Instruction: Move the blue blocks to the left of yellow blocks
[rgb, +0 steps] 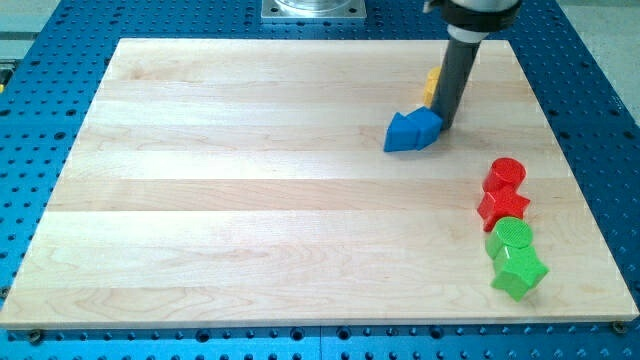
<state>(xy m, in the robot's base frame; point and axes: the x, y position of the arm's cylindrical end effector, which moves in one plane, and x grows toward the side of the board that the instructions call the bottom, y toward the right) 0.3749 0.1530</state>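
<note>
On the pale wooden board (250, 180), over a blue perforated table (40, 60), my tip (441, 127) touches the blue blocks (411, 130); the yellow block (431, 86), perhaps more than one, sits partly hidden behind the rod.

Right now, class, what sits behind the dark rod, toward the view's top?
A yellow block peeks out at the rod's left edge; the rest is covered, so its shape is unclear. My tip touches the blue blocks.

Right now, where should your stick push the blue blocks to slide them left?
I'd push, since I can't grip. The blue blocks sit touching each other, with my tip already at their right-hand edge and the yellow block partly hidden behind my rod. Pressing that right side, near the middle of the pair, should probably slide both toward the view's left without them splitting apart.
</note>
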